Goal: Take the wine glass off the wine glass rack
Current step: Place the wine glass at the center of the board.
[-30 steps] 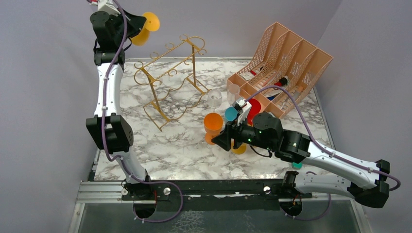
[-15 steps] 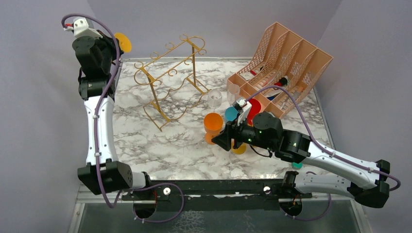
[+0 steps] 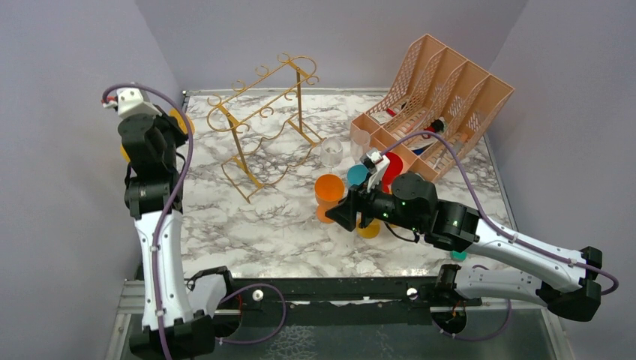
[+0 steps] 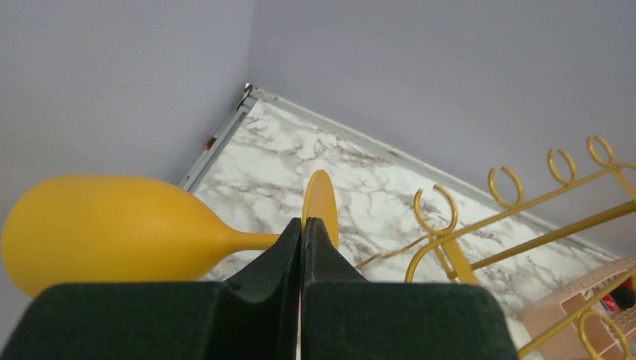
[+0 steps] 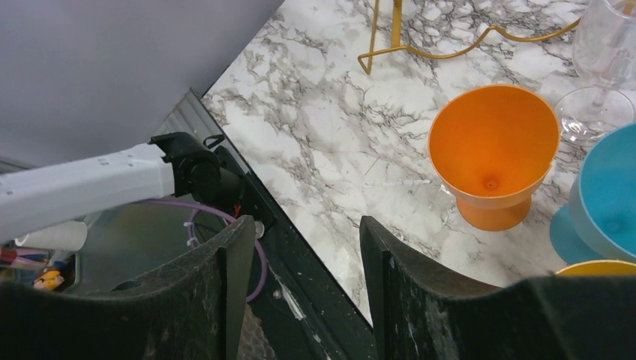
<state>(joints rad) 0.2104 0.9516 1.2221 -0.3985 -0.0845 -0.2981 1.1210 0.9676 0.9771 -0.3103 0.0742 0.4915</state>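
Observation:
The wine glass is yellow and lies sideways in the air, bowl to the left and round foot to the right. My left gripper is shut on its thin stem. From above, that gripper hangs over the table's left edge, left of the wine glass rack, with the glass's foot and a bit of its bowl showing. The gold wire rack stands apart from the glass, and nothing hangs on it. My right gripper is open and empty, well above the middle of the table.
An orange cup, a clear glass, a teal glass, a red one and a yellow piece crowd around the right arm. A peach lattice organizer stands at the back right. Walls close in on the left and the back.
My left arm has swung down and to the left from high at the back, carrying the yellow glass away from the rack. The right arm has not moved.

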